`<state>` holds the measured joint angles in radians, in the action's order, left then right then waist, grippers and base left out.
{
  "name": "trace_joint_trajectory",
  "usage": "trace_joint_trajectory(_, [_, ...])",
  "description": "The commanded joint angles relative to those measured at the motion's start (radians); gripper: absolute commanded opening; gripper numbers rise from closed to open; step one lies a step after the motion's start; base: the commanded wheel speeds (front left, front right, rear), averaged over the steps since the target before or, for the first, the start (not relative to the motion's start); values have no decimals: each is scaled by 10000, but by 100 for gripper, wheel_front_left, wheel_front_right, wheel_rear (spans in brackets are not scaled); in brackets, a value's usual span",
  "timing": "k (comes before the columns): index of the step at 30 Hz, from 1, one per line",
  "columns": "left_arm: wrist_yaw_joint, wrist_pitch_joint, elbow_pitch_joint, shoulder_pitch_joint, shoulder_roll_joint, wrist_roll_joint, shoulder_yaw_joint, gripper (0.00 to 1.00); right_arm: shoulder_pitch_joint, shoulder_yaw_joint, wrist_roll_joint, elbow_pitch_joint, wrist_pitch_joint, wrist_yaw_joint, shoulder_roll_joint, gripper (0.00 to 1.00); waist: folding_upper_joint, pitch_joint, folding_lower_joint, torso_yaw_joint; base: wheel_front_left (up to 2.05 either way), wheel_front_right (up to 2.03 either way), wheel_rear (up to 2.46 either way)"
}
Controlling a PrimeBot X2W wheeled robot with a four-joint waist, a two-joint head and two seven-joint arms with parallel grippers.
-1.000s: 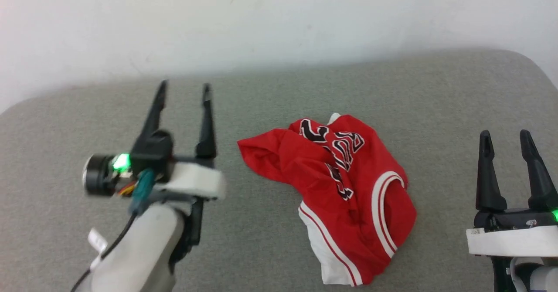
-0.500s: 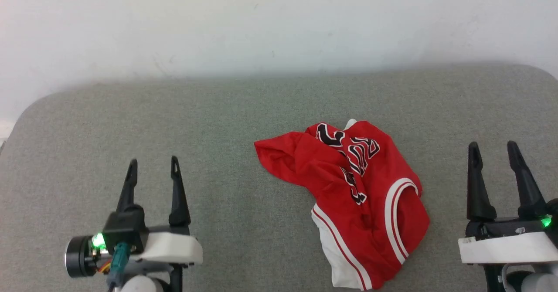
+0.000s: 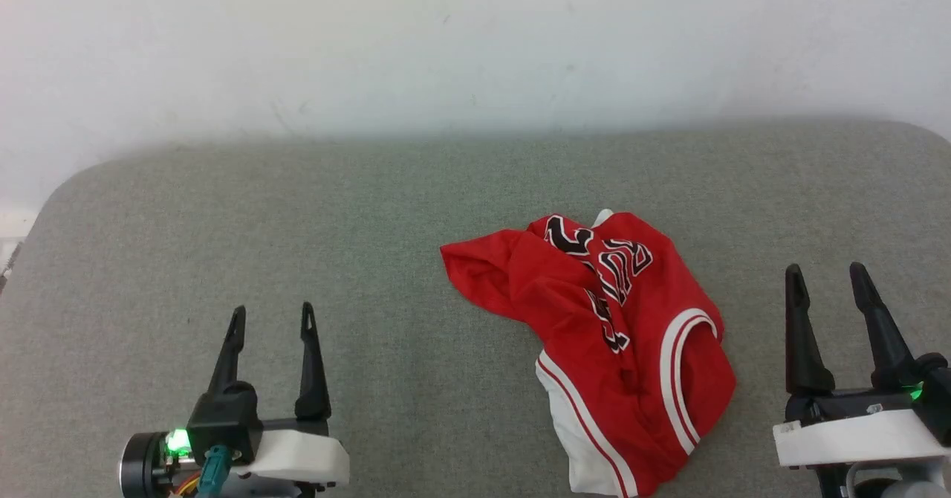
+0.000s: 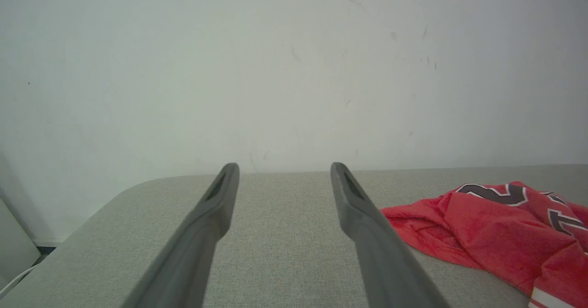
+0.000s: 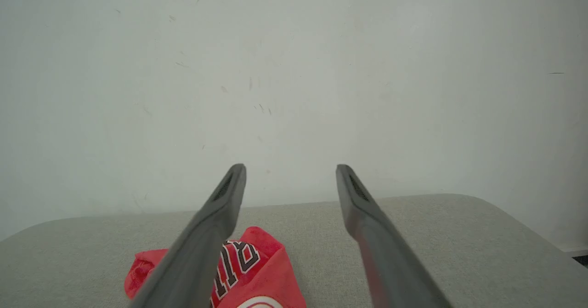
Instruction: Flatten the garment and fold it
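Note:
The garment (image 3: 602, 334), red with white striped trim and a black-and-white print, lies crumpled in a heap on the grey padded surface (image 3: 416, 201), right of centre. It appears at the right edge of the left wrist view as a red bunch (image 4: 496, 225) and low left in the right wrist view (image 5: 248, 271). My left gripper (image 3: 271, 318) stands open at the lower left, well clear of the cloth, nothing between its fingers. At the lower right my right gripper (image 3: 825, 276) is open too, a short way right of the heap and apart from it.
A plain white wall (image 3: 475, 44) rises behind the grey surface. The surface has rounded corners at the far left (image 3: 67, 186) and far right (image 3: 921, 130). Bare grey fabric stretches to the left of the heap and beyond it.
My left gripper has drawn back from beside the heap to the lower left, staying open. The head camera has shifted, so the whole scene sits a little lower. The cloth keeps its shape.

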<state>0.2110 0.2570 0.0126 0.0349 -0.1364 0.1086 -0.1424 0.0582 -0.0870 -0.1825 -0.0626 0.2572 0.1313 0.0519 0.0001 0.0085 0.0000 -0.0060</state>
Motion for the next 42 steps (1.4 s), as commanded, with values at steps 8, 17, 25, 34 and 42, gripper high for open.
trace_joint_trajectory(8, [-441, 47, 57, -47, 235, -408, 358, 100, 75, 88, 90, -1, 46, -6, -17, 100, -1, -30, 0, -59, 0, 0, 0])
trace_joint_trajectory(17, [-2360, 34, 1282, -1878, -551, -756, -546, 100, 36, 45, 129, 15, 46, -6, -17, 100, -1, -80, 0, -135, 0, 0, 0])
trace_joint_trajectory(25, [-3404, -2557, 2410, -4248, -1279, -144, -3340, 100, -47, 21, 107, -51, 46, -6, -17, 100, -1, 74, 0, -541, 0, 0, 0])
trace_joint_trajectory(34, [-3414, -5743, 2053, -6314, -2663, 3118, -8322, 100, -272, -29, 44, -87, 46, -6, -17, 100, -1, 530, 0, -1092, 0, 0, 0])
trace_joint_trajectory(42, [-3416, -7471, 1952, -7688, -2766, 5137, -10990, 100, -606, -89, -44, -152, 46, -6, -17, 100, -1, 1129, 0, -1516, 0, 0, 0])
